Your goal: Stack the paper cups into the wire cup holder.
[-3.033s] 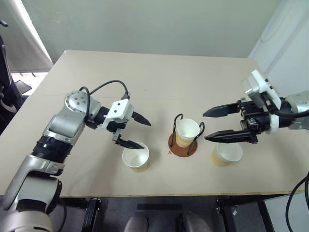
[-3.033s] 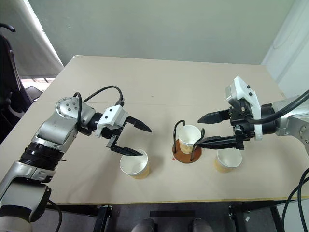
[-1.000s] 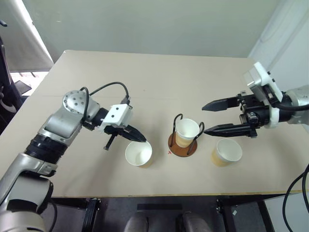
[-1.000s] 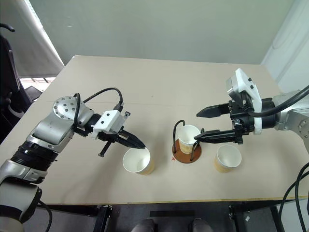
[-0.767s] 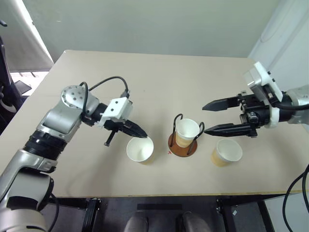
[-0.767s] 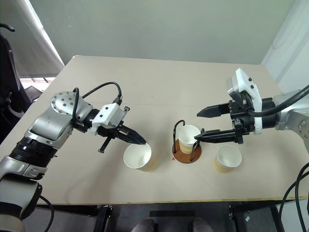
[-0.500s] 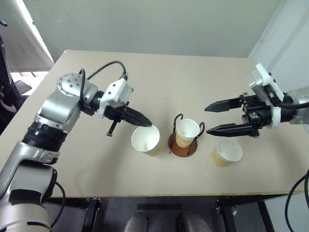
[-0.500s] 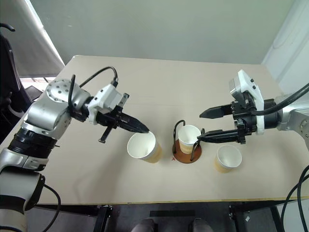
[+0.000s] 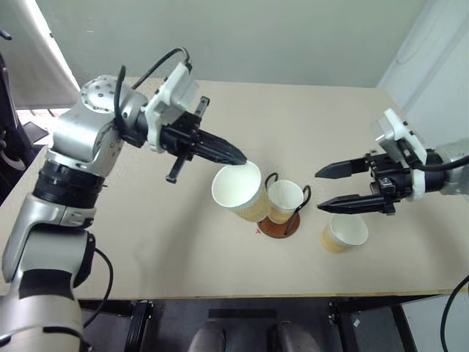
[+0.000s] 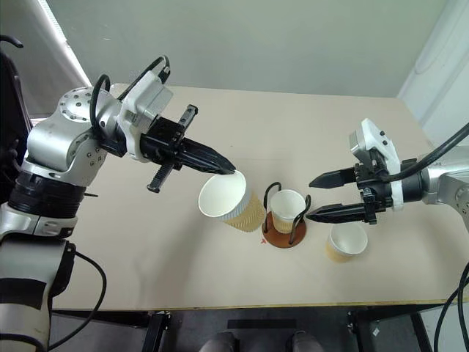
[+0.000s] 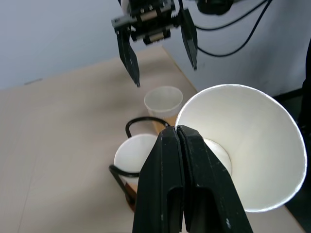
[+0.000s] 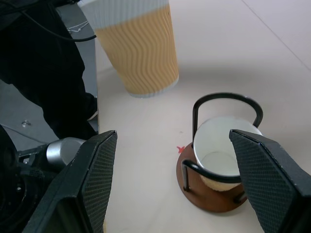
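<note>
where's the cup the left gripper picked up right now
The lifted paper cup hangs tilted above the table, pinched at its rim by the left gripper, just left of the wire cup holder that already has a cup in it.

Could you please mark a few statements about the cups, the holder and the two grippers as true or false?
1. The left gripper is shut on the rim of a paper cup held above the table. True.
2. The wire cup holder is empty. False: one cup already sits in it.
3. The right gripper is open and holds nothing. True.
4. The third cup lies tipped on its side. False: it stands upright on the table, on the holder's right.
5. The lifted cup is tilted. True.
</note>
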You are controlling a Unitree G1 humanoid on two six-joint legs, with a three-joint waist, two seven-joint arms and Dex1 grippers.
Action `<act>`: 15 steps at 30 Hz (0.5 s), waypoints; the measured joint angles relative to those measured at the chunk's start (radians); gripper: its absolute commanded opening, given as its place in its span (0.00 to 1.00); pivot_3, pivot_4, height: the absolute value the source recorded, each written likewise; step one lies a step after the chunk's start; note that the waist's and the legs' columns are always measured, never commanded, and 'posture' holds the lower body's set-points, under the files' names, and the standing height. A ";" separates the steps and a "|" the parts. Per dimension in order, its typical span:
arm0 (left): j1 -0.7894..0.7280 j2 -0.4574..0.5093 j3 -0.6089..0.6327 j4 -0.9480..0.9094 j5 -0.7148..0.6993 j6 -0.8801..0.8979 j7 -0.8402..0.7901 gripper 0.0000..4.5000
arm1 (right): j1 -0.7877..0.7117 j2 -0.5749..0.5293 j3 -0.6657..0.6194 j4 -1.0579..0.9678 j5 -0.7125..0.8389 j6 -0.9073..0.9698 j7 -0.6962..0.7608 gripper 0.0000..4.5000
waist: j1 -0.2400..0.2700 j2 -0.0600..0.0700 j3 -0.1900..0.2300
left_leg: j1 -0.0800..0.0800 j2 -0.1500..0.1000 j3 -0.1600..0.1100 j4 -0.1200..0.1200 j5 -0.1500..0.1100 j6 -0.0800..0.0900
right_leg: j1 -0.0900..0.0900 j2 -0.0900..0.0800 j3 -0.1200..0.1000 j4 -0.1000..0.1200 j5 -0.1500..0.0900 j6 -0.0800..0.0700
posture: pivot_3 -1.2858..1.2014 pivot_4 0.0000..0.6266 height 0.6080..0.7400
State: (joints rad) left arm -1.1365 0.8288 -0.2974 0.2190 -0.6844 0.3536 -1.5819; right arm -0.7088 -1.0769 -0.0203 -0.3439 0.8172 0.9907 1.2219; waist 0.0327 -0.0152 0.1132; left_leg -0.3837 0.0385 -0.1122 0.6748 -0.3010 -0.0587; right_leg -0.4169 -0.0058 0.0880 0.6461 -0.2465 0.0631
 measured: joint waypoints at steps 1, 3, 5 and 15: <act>-0.003 -0.009 0.002 0.003 0.001 -0.001 0.000 0.00 | 0.004 -0.002 0.000 0.003 -0.002 -0.003 0.001 0.83 | 0.000 0.000 0.000 | 0.000 0.000 0.000 0.000 0.000 0.000 | 0.000 0.000 0.000 0.000 0.000 0.000 | 0.52 0.24 1.00; -0.006 -0.026 0.006 0.020 0.010 -0.002 0.000 0.00 | 0.010 -0.004 0.000 0.008 -0.008 -0.005 0.003 0.83 | 0.001 0.000 0.000 | 0.000 0.000 0.000 0.000 0.000 0.000 | 0.000 0.000 0.000 0.000 0.000 0.000 | 0.52 0.24 1.00; -0.006 -0.042 0.010 0.031 0.016 -0.003 0.000 0.00 | 0.015 -0.007 0.000 0.012 -0.010 -0.008 0.004 0.83 | 0.001 0.000 0.000 | 0.000 0.000 0.000 0.000 0.000 0.000 | 0.000 0.000 0.000 0.000 0.000 0.000 | 0.52 0.24 1.00; -0.042 -0.113 -0.005 0.143 0.084 -0.077 0.000 0.00 | 0.044 -0.039 -0.003 0.013 -0.015 -0.023 0.021 0.83 | 0.002 0.000 0.000 | 0.000 -0.001 0.000 0.002 0.000 0.000 | 0.001 0.000 0.000 0.000 0.000 0.002 | 0.52 0.24 1.00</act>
State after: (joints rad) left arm -1.1780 0.7160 -0.3021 0.3623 -0.6005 0.2766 -1.5819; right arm -0.6645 -1.1155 -0.0237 -0.3313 0.8021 0.9678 1.2430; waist 0.0349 -0.0152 0.1132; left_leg -0.3841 0.0379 -0.1123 0.6764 -0.3009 -0.0585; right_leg -0.4163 -0.0061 0.0882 0.6461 -0.2468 0.0650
